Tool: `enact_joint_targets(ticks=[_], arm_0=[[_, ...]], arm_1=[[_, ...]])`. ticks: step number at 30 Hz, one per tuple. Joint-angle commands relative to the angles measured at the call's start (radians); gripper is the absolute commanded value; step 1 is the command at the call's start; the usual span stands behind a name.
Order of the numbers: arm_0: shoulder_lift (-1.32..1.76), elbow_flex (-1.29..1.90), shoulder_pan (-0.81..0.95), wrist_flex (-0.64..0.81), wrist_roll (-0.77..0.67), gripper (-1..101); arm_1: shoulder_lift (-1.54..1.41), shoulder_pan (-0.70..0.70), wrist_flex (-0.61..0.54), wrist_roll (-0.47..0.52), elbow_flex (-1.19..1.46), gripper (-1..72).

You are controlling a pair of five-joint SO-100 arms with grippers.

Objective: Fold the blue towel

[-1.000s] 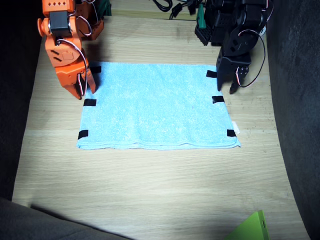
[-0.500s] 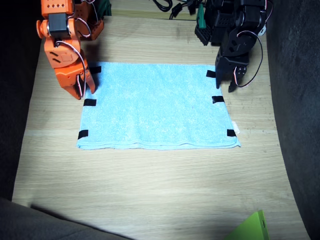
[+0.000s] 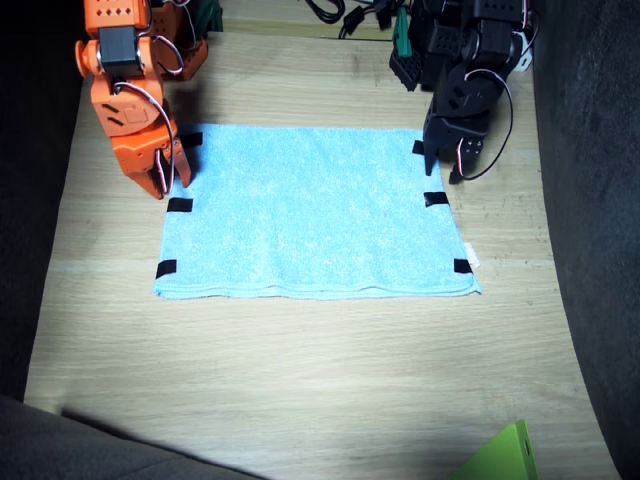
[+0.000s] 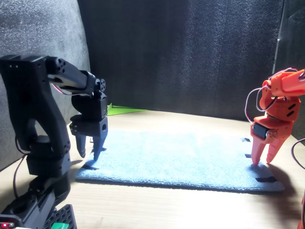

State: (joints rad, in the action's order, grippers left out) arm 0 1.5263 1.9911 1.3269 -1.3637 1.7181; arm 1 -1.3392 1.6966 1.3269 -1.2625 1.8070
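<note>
The blue towel lies flat and spread out on the wooden table, with black tape marks along its two short edges and a small white tag at one corner. My left gripper, the black one, hangs open just above the towel's edge near the far tape mark, fingertips pointing down. In the front view it hovers over the towel corner. My right gripper, the orange one, stands open at the opposite short edge, tips down close to the cloth, also seen in the front view.
A bright green object pokes in at the near right table corner. Dark fabric walls close in on both sides. Cables and a green board sit at the back between the arm bases.
My left gripper has shifted a little toward the back and inward, over the towel's edge. The right gripper has barely moved. The towel lies unchanged.
</note>
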Motion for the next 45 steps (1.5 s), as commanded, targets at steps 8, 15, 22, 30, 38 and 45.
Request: enact_joint_targets(ticks=[8,15,22,30,38,45], arm_0=[[0.025,0.017,0.034,-0.015,0.038,21],[0.029,0.015,0.044,-0.009,0.025,21],[0.014,-0.009,0.048,-0.006,0.020,13],[0.000,-0.020,0.048,-0.005,0.018,5],[0.018,-0.005,0.049,0.003,0.018,0],[0.026,0.000,0.055,0.008,0.012,0]], arm_1=[[-0.006,0.028,0.011,-0.002,0.023,23.2],[-0.011,0.026,0.015,-0.002,0.023,23.0],[-0.003,0.026,0.015,0.000,0.023,21.9],[0.002,0.031,0.015,0.003,0.023,21.3],[0.011,0.037,0.014,-0.002,0.023,0.1],[0.020,0.038,0.012,-0.005,0.028,0.0]])
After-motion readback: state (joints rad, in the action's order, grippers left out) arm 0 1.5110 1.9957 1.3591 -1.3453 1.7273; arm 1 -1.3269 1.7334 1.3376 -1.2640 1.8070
